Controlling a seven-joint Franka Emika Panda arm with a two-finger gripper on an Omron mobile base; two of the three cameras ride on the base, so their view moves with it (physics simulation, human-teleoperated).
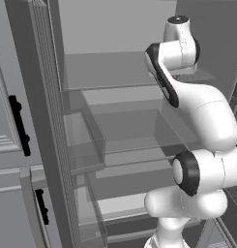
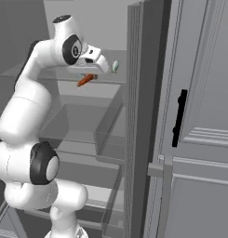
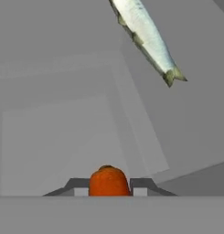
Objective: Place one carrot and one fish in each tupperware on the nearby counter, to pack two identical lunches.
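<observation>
Between my two dark fingertips in the hand view sits the rounded end of an orange carrot (image 3: 109, 180), and my gripper (image 3: 109, 187) is shut on it. From the right base view, the gripper (image 2: 90, 75) reaches into an open fridge at its upper shelf (image 2: 110, 80), the carrot (image 2: 83, 82) sticking out to the lower left. A pale silvery-green fish (image 3: 147, 39) lies just beyond the carrot; the same fish (image 2: 115, 66) rests on that shelf to the gripper's right. The tupperware and the counter are out of view.
The open fridge door (image 2: 199, 116) with its grey handle (image 2: 180, 118) stands close on the right. A second grey door (image 1: 13, 126) flanks the left. Clear door bins (image 1: 86, 140) and lower glass shelves (image 1: 134, 155) sit below the arm.
</observation>
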